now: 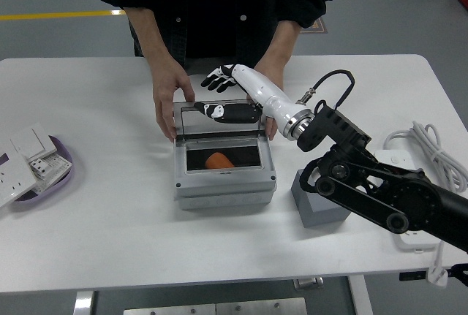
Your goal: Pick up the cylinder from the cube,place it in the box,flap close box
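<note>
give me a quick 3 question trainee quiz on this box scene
1. True or false: the orange cylinder lies inside the grey box.
2. The robot's right hand is: A) gripping the cylinder B) open above the box's raised lid C) resting on the grey cube.
3. What steadies the box on both sides?

Key: 1 true. 2 B. 3 The person's hands, one on each side of the lid.
</note>
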`<state>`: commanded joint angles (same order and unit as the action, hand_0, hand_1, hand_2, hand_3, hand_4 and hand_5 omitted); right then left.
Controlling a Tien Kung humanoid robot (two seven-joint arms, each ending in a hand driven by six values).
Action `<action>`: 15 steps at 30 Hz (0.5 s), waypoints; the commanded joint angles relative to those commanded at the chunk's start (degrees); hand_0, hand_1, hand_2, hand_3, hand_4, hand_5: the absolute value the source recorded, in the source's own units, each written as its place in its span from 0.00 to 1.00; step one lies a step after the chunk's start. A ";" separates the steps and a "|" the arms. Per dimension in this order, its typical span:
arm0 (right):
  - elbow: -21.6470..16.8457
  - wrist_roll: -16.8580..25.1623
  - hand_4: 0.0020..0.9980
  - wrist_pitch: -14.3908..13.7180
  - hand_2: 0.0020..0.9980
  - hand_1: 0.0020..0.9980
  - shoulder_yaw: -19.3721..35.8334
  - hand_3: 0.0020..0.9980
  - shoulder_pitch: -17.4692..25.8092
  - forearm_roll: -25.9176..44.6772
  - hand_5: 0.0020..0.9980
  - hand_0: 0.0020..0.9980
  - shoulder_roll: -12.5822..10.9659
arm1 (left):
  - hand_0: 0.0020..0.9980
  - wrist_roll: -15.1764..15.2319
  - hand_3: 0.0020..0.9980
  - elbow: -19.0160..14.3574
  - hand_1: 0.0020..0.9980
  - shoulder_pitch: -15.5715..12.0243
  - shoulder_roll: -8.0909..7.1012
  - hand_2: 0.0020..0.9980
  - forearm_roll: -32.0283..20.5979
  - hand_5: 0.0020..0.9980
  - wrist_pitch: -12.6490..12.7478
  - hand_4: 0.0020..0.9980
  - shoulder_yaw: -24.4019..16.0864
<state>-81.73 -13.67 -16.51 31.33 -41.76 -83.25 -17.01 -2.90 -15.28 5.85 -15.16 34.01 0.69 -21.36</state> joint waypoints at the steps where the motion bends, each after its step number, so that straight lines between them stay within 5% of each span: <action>1: 1.03 0.36 0.79 -0.19 0.65 0.64 -0.40 0.64 -0.32 0.64 0.47 0.77 0.15 | 0.60 -0.01 0.64 0.00 0.62 0.05 -0.01 0.62 0.01 0.24 0.00 0.70 0.04; 7: 4.43 1.10 0.79 -0.70 0.65 0.64 -2.22 0.64 -0.94 2.09 0.48 0.76 0.20 | 0.60 -0.07 0.64 -0.02 0.62 0.22 0.02 0.62 0.03 0.24 0.01 0.70 0.18; 15: -2.27 -0.60 0.79 -0.38 0.65 0.64 -2.36 0.64 1.46 -1.54 0.48 0.75 -3.10 | 0.60 -0.13 0.64 -0.06 0.62 0.09 0.02 0.62 0.45 0.24 0.06 0.70 -0.42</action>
<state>-83.99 -14.27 -16.89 28.97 -40.30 -84.80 -20.11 -3.03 -15.34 5.93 -15.14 34.46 0.74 -21.78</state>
